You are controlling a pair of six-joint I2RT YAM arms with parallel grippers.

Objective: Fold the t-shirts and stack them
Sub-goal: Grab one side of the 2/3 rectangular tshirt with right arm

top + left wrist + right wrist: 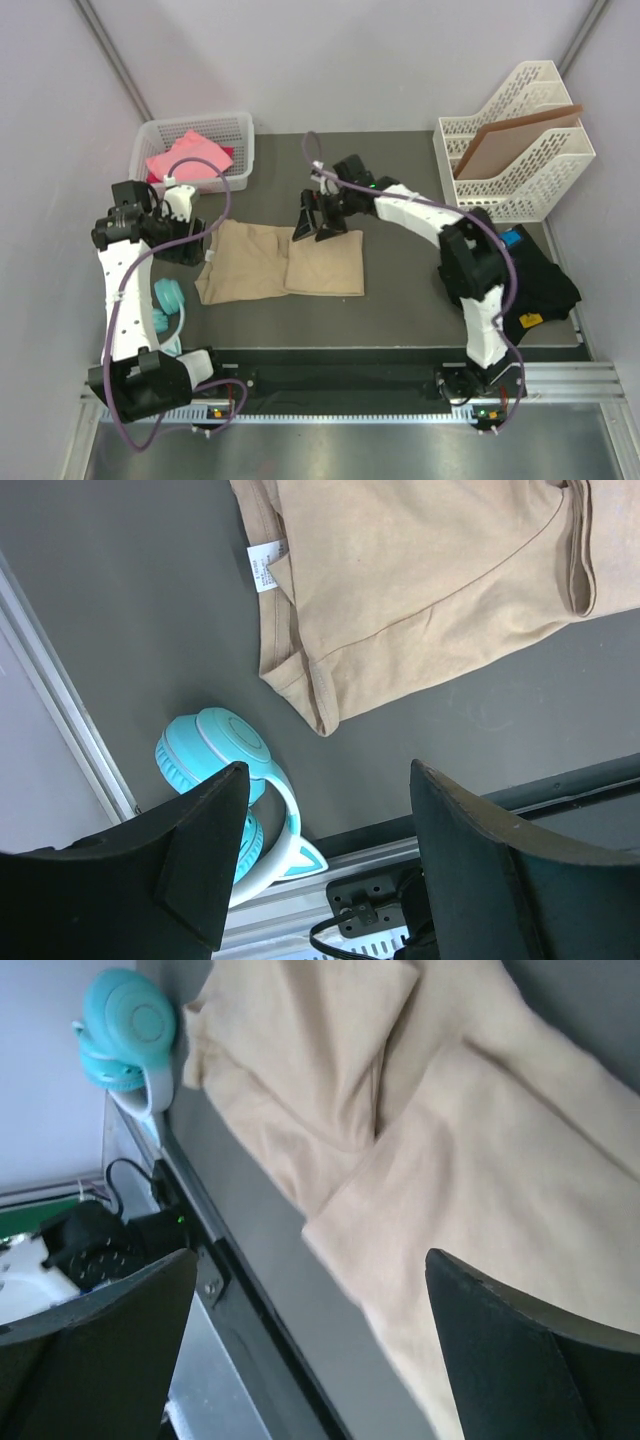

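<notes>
The tan t-shirt (280, 262) lies partly folded on the dark table; its right half is doubled over. It also shows in the left wrist view (430, 570), with its white neck label (265, 565), and in the right wrist view (470, 1160). My left gripper (198, 248) is open and empty above the shirt's left edge; it also shows in its own wrist view (330, 860). My right gripper (318, 230) is open and empty above the shirt's far right edge, seen too in its wrist view (310, 1360). A pink shirt (185, 160) lies in a white basket (240, 130). A black shirt (548, 280) with blue cloth (512, 239) lies at the right.
Teal headphones (168, 298) lie at the table's left near edge, close to the shirt's corner (215, 750) (125, 1025). A white file rack (530, 170) holding a brown board (515, 138) stands at the back right. A metal rail (350, 385) runs along the near edge.
</notes>
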